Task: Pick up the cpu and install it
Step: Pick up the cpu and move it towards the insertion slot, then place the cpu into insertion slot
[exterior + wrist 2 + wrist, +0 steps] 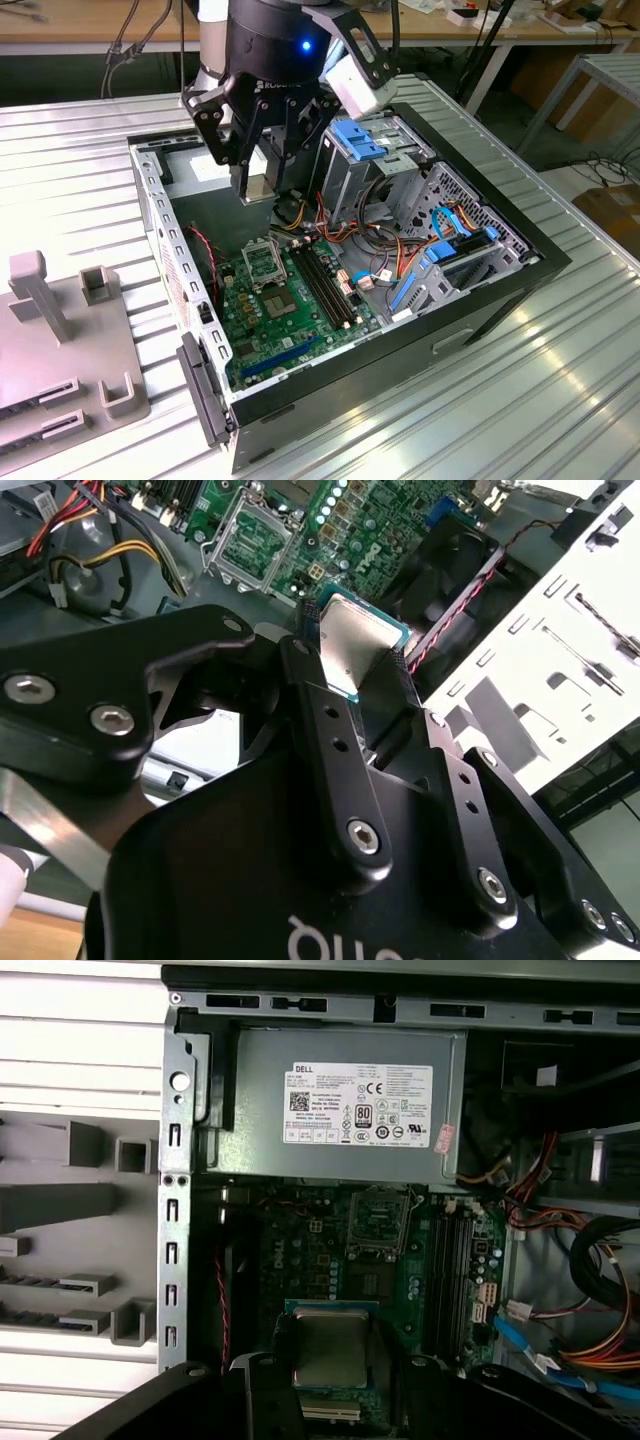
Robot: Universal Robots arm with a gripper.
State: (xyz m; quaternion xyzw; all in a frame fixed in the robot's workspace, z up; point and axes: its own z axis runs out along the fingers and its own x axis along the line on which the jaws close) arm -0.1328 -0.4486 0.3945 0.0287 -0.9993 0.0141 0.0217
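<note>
I see an open black computer case (520, 272) on a ribbed silver metal table (560, 400). Over its green motherboard (265, 315) my black gripper (355, 660) clamps the flat silver-grey cpu (352, 630), fingers (325, 715) hiding its edges.

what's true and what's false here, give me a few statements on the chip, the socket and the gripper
1. The black gripper is shut on the small flat square silver-grey cpu. True.
2. The cpu sits in the hollow silver metal socket frame. False: the frame is empty; the cpu is held above the green motherboard.
3. The green motherboard lies inside the open black computer case. True.
4. The grey power supply box lies outside the case. False: it is inside the case, beside the motherboard.
</note>
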